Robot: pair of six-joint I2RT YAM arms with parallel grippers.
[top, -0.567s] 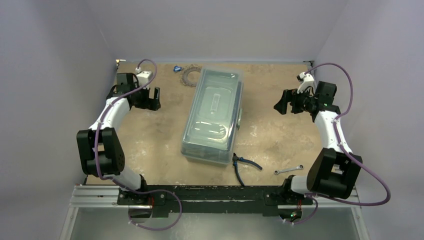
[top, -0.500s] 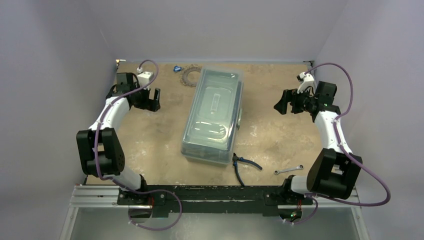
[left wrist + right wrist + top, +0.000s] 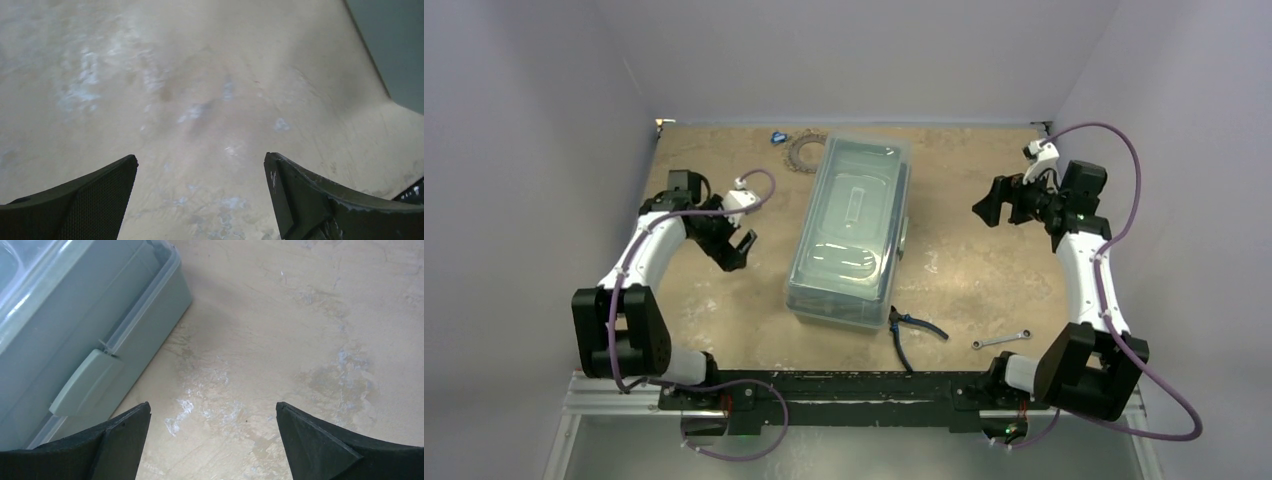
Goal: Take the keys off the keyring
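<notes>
Keys (image 3: 791,157) fringe the keyring (image 3: 806,152), which lies flat on the table (image 3: 724,300) at its far edge, just left of the far end of the clear box (image 3: 852,230). 1 blue-headed key (image 3: 777,137) lies just left of the ring; I cannot tell whether it touches it.

The left gripper (image 3: 740,250) hangs over bare table left of the box, near its middle and well apart from the ring. In the wrist view this gripper (image 3: 200,160) has its 2 fingers (image 3: 90,200) spread wide with only tabletop between them, so it holds nothing.

The right gripper (image 3: 985,209) sits over the table right of the box, pointing left toward it. Its wrist view shows it (image 3: 212,407) spread just as wide and holding nothing, with the box (image 3: 75,315) and its side latch (image 3: 85,382) at the left.

Blue-handled pliers (image 3: 914,335) lie just beside the near right corner of the box, and a wrench (image 3: 1002,340) lies to their right.
</notes>
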